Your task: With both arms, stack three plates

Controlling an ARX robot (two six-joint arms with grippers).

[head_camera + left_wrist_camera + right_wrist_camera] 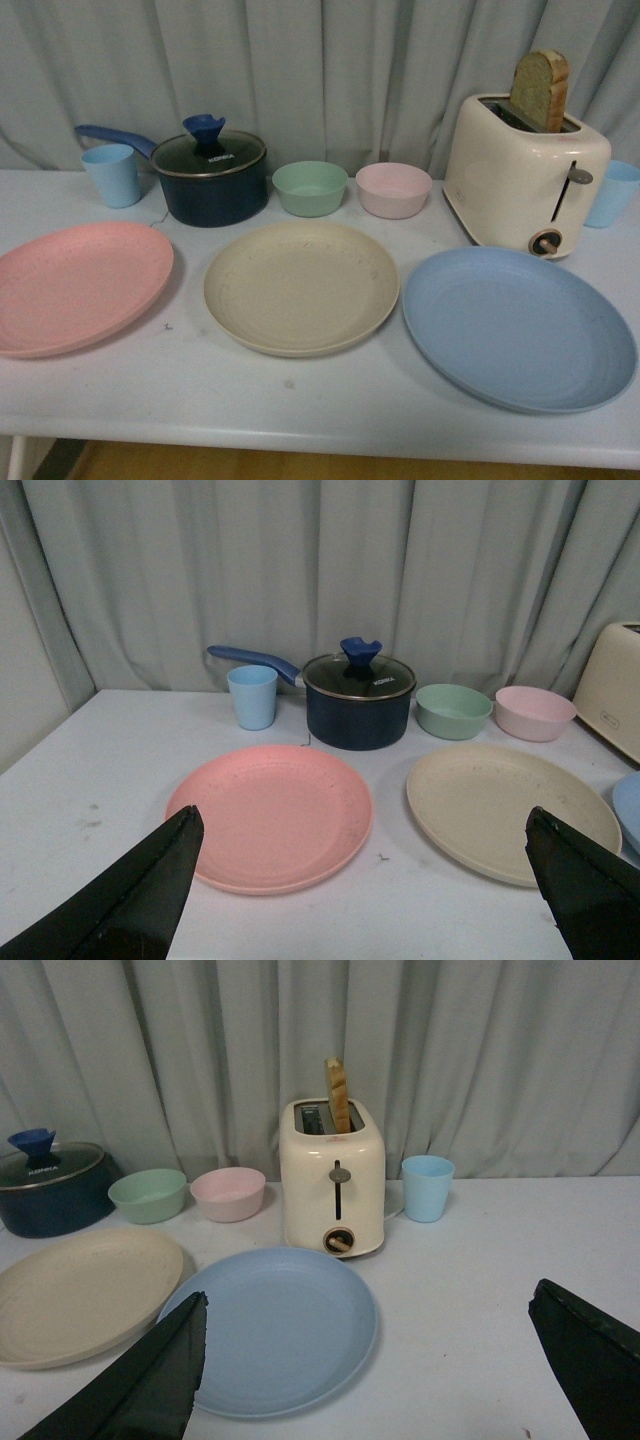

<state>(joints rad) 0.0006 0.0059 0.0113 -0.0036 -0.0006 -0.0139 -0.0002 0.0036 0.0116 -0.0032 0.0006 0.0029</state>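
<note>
Pink plate (80,285), beige plate (300,285) and blue plate (515,325) lie along the tabletop's (300,410) front edge. Left gripper (362,820) and right gripper (370,1298) gape wide, empty.

Left gripper fingers (130,900): matte black, wedge-shaped, tapering to blunt tips. Right gripper fingers (140,1385): same black wedges.

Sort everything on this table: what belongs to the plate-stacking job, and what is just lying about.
For the job: pink plate, beige plate, light blue plate.

Lying about: lidded pot, green bowl, pink bowl, toaster with bread slice, left blue cup, right blue cup.
</note>
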